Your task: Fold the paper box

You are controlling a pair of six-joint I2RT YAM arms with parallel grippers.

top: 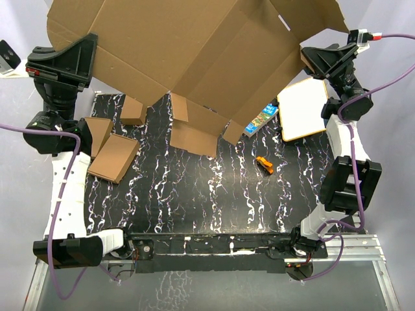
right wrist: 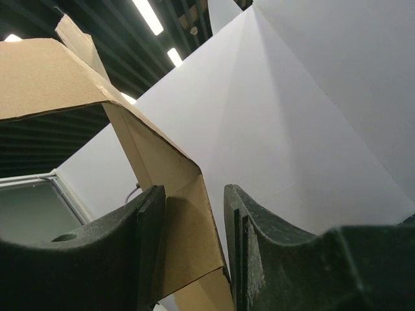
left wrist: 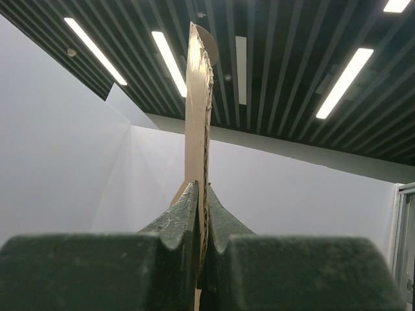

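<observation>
Both arms rise from their bases at the near edge of the bench point(top: 194, 201) and reach toward its far side, wrists turned upward so that each wrist view looks at the ceiling; the paper box point(top: 194, 45) hangs in the air between them, an unfolded sheet spread over the far edge of the bench, with its flaps drooping toward the surface. The left gripper point(left wrist: 201, 194) is above the far left corner; it is clamped tight on the sheet's left edge, the corrugated rim standing upright between its fingers point(left wrist: 175, 223). The right gripper point(right wrist: 194, 191) is above the far right corner; its jaws stand apart around a creased corner flap, which lies against one finger with a gap to the other. Three small folded boxes point(top: 113, 155) lie near the left edge of the bench; a small orange piece point(top: 264, 163) lies right of centre.
</observation>
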